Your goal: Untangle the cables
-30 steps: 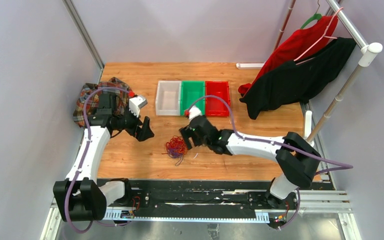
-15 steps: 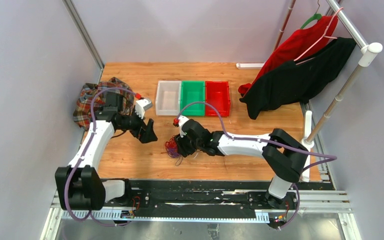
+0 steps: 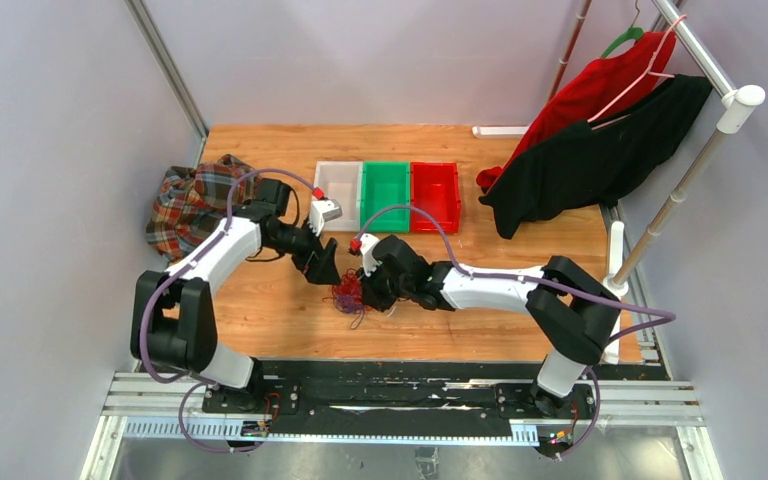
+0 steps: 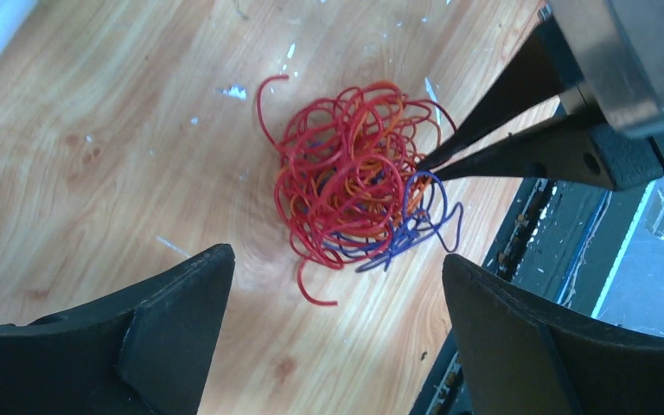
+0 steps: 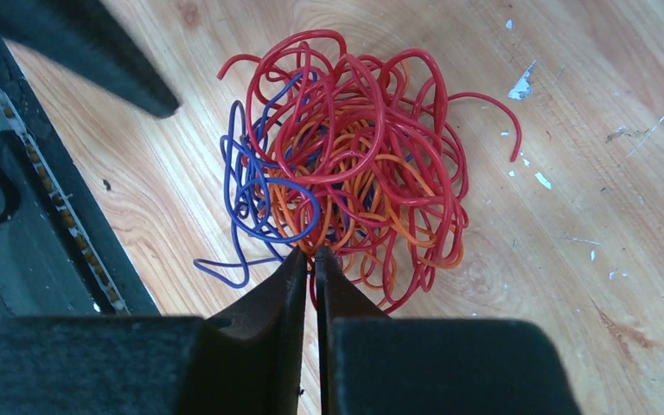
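The cables, a loose knot of red, orange and dark purple strands, lie on the wooden surface, with three bins, white, green and red, toward 12 o'clock of them. The left end effector hangs over the knot from 10 o'clock, fingers spread wide to either side, touching nothing. The right end effector reaches in from 3 o'clock, fingers pressed almost together, tips against the knot's edge; whether a strand is caught there cannot be told.

Left end effector spread, right pinched
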You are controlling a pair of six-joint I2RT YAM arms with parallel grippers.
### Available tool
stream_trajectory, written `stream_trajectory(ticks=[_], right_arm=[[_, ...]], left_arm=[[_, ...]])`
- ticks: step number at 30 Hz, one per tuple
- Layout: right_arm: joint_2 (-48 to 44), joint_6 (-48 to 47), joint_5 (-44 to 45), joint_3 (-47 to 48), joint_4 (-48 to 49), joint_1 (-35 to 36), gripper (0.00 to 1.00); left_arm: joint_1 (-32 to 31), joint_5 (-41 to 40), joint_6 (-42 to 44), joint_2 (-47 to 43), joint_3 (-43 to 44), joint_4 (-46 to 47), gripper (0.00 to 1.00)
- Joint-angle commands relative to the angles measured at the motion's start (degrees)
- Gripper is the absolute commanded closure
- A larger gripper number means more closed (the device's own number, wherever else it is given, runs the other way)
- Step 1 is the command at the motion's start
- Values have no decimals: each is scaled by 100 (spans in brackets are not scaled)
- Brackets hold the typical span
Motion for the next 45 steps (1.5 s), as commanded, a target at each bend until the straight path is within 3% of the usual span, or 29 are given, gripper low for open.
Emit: stream_trajectory(ticks=[1,8,19,23,28,31,35,45], right_arm=[[-229,-378,-157,-280,237,-45,94],[-328,-713,-69,-542,470,-16,96],[-432,-767,-82,-596,532,-2,97],[-472,-702,-77,-668,558,-1,97],[-556,-566,112,-700,468,-45,96],[-751,-409,222,-763,466,-138,79],[-1078,-274,492,-817,553,-176,56],[-1341,-133,486,-336,539,-185,42]], left_arm=[[-81,543,60,314,304,305,8],[-141,987,98,905,528,433,26],[-495,1095,388,1276,440,403,42],[-567,1023,497,1358,463,389,57],[-566,977,733,1370,579,-28,89],[-569,952,592,1105,609,-257,98],[-578,678,-10,432,537,-258,99],[-573,324,-824,-841,93,-261,99]])
